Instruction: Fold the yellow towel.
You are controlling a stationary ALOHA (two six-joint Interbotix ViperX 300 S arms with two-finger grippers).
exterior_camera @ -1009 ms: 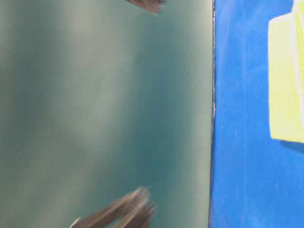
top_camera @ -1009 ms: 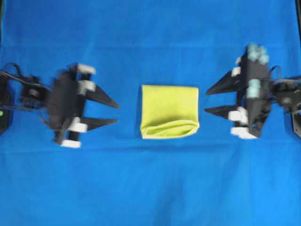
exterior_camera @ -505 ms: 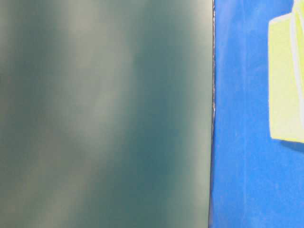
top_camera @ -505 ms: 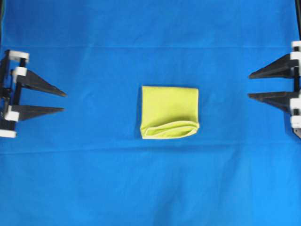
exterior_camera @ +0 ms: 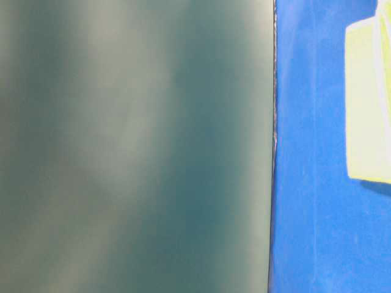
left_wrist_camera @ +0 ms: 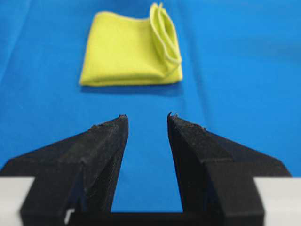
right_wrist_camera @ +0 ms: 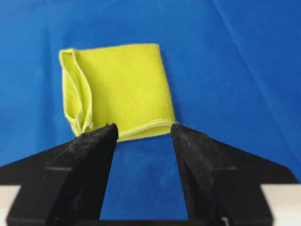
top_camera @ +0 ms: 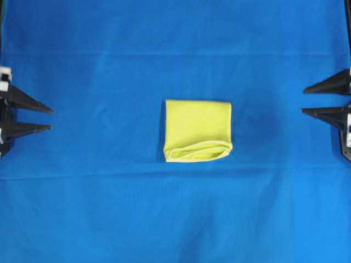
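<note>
One yellow towel (top_camera: 197, 130) lies in the middle of the table, on the blue cloth (top_camera: 175, 219) that covers it. It is already folded into a compact, roughly square packet with several layers. The fold runs along its far edge in the overhead view, and the free hemmed edges bulge open in a loose loop along the near edge. The left wrist view shows the same packet (left_wrist_camera: 131, 49) with its layered hems gaping at one end; the right wrist view shows it (right_wrist_camera: 117, 92) with the pale stitched hem along the nearest side. Nothing touches it.

Both arms sit well apart from the towel, at opposite edges of the overhead view. The left claw (top_camera: 50, 119) is empty, its fingers parted with bare blue cloth showing between them. The right claw (top_camera: 303, 101) is empty too, spread wide, tips pointing toward the towel from well away.

Judging by how things lie, the folding looks done, or close to it. The main risk is the loose near edge: the layers are not pressed flat, and soft microfibre can spring back, so the top layers may creep open if left alone. If another fold or a pressing pass is wanted, a claw arriving low could catch only the top hem and peel the packet apart, or drag the whole thing along the blue cloth and bunch that cloth up underneath.
</note>
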